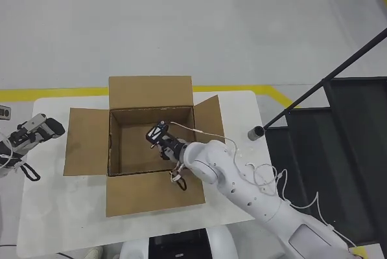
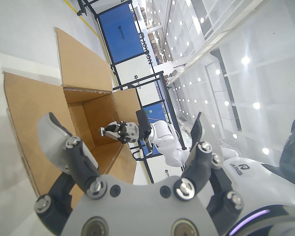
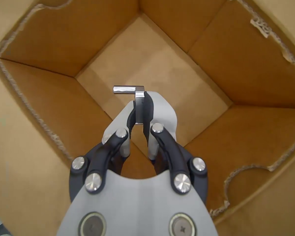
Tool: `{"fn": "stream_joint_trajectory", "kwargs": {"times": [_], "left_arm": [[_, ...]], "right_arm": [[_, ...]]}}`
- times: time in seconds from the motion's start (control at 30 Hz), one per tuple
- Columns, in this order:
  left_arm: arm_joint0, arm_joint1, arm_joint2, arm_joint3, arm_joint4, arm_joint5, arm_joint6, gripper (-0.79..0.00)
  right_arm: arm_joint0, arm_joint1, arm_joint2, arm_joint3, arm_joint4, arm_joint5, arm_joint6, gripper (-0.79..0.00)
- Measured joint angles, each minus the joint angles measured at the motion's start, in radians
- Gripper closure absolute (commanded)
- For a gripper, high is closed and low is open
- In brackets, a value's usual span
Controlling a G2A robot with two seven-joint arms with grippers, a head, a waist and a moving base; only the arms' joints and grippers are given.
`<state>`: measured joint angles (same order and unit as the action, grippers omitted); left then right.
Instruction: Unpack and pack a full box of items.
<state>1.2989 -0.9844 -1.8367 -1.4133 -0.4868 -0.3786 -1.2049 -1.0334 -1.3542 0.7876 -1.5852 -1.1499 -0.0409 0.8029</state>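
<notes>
Table (image 1: 50,201) bears box (image 1: 151,90); right wrist view shows right gripper (image 3: 140,109) pinching metal piece (image 3: 127,89), left gripper (image 2: 123,126) spread.

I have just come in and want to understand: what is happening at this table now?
The right gripper, shut on a small metal part, hangs in the opening of the cardboard box on the white table. The left gripper is open, off to the box's side, holding nothing.

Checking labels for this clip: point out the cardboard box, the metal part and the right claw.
cardboard box (image 1: 151,90): top view, far flap.
metal part (image 3: 127,89): right wrist view, shiny crossbar.
right claw (image 3: 140,100): right wrist view, midway between fingertips.
</notes>
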Motion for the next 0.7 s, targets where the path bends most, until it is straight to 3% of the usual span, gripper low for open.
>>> {"fn": "stream_joint_trajectory", "kwargs": {"times": [0.07, 0.1, 0.13, 0.17, 0.33, 0.47, 0.7], "left_arm": [[0.000, 0.000, 0.000, 0.000, 0.000, 0.000, 0.000, -0.785], [0.000, 0.000, 0.000, 0.000, 0.000, 0.000, 0.000, -0.785], [0.000, 0.000, 0.000, 0.000, 0.000, 0.000, 0.000, -0.785], [0.000, 0.000, 0.000, 0.000, 0.000, 0.000, 0.000, -0.785], [0.000, 0.000, 0.000, 0.000, 0.000, 0.000, 0.000, -0.785], [0.000, 0.000, 0.000, 0.000, 0.000, 0.000, 0.000, -0.785], [0.000, 0.000, 0.000, 0.000, 0.000, 0.000, 0.000, -0.785]], "right_arm": [[0.010, -0.006, -0.009, 0.022, -0.019, 0.023, -0.004, -0.046], [0.013, -0.008, -0.011, 0.028, -0.022, 0.030, -0.006, -0.219], [0.016, -0.011, -0.014, 0.034, -0.022, 0.036, -0.009, -0.554], [0.017, -0.012, -0.016, 0.036, -0.022, 0.037, -0.010, -0.785], [0.006, -0.014, 0.003, 0.003, 0.009, 0.029, -0.002, -0.785], [-0.058, 0.001, 0.092, -0.115, 0.120, 0.001, -0.015, -0.785], [-0.309, 0.064, 0.450, -0.472, 0.466, -0.206, -0.023, -0.785]]}}
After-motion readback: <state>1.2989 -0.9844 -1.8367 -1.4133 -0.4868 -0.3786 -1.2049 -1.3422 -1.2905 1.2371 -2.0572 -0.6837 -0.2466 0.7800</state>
